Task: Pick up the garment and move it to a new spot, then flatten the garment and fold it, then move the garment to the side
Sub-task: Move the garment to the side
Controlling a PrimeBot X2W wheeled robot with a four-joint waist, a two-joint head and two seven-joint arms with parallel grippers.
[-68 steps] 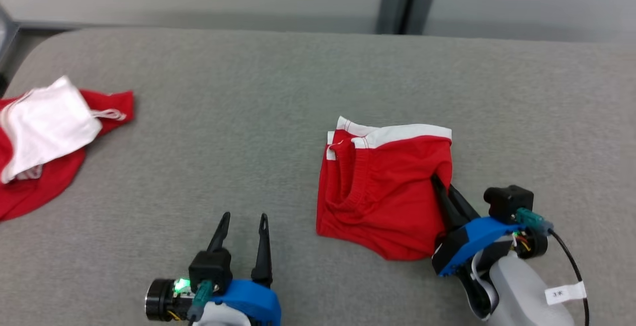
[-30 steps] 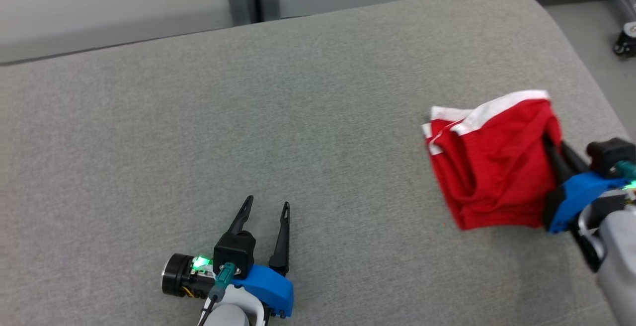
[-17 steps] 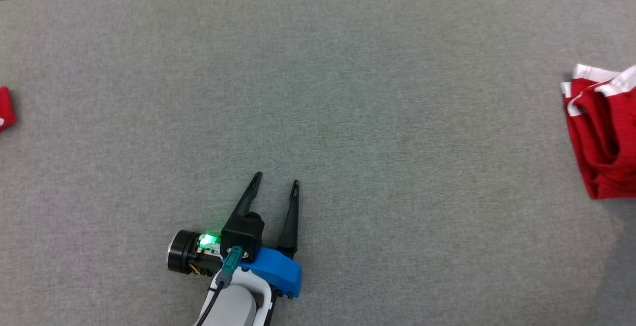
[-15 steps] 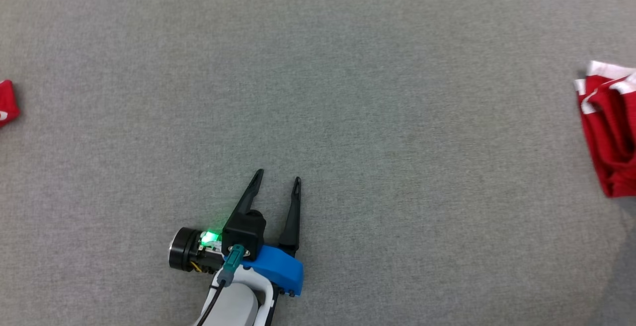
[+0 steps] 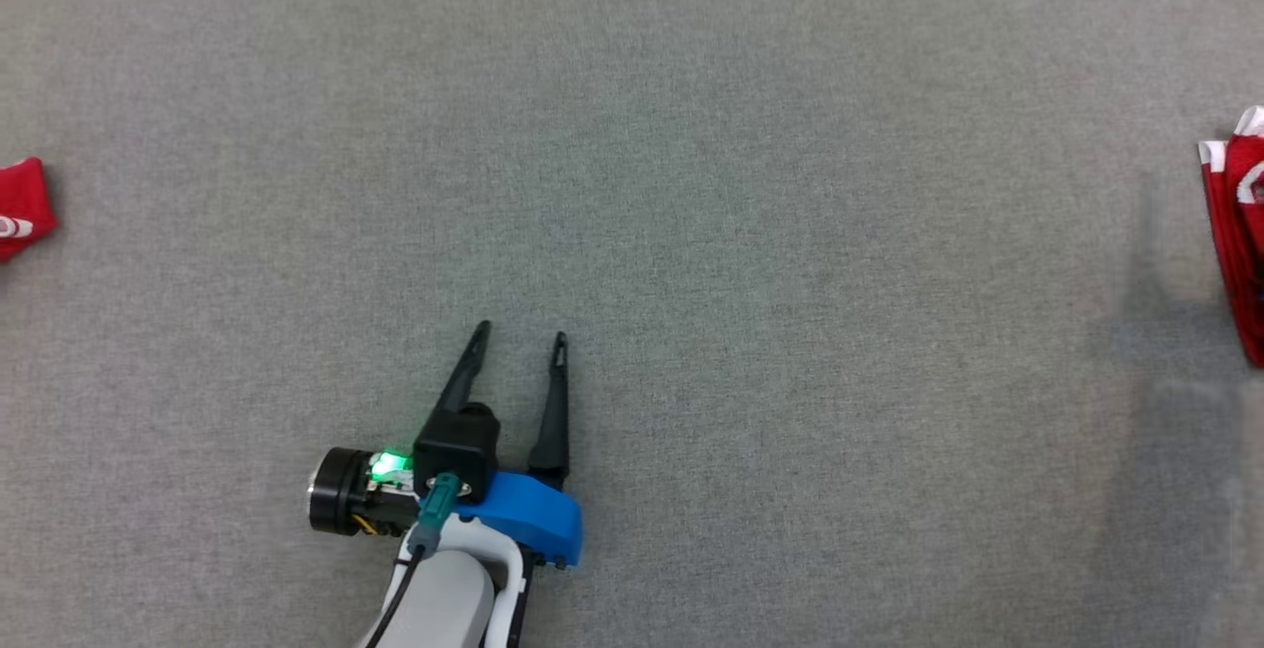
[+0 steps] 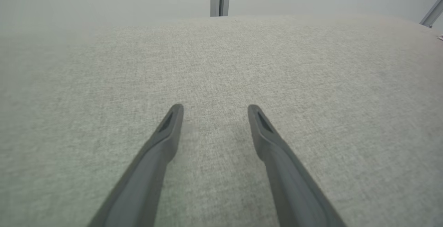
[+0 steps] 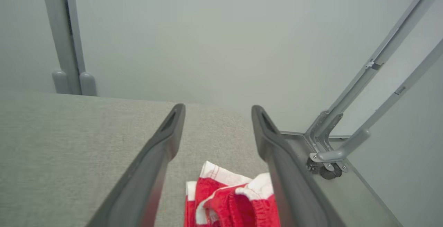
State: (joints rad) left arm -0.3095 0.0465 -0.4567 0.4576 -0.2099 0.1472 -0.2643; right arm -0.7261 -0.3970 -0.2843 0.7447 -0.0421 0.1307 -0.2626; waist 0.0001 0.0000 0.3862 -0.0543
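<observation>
Grey woven fabric over the whole desk (image 5: 741, 184), flat and plain. Red garment (image 7: 235, 199) with white waistband trim lying folded on that fabric near the desk's right end; in the head view cut off by the right edge, with just a red sliver and a bit of white showing.

Released, the right gripper (image 7: 218, 108): two dark fingers (image 7: 155, 157) spread wide, poised above the garment, with the cloth seen lower down in the gap between them and pinched by neither. Neither finger brushes the fabric, which lies well below the fingertips in the right wrist view.

Likewise released, the left gripper (image 5: 520, 334): fingers parted and empty, low over bare desk at the lower middle of the head view, pointing away from the robot, well apart from the garment. On the left wrist, a green light (image 5: 385, 463) glowing beside a blue mount (image 5: 523, 525).

At the far left edge of the head view, another red cloth (image 5: 22, 205) with a white mark, also cut off, well apart from the left gripper. Faint shadow (image 5: 1175, 381) on the desk just left of the garment.

Beyond the desk, a pale wall (image 7: 207, 29), a grey upright post (image 7: 67, 47) behind the far edge, and a slanting grey metal frame (image 7: 349, 140) with a small dark caster (image 7: 327, 174) on the floor off the right end.
</observation>
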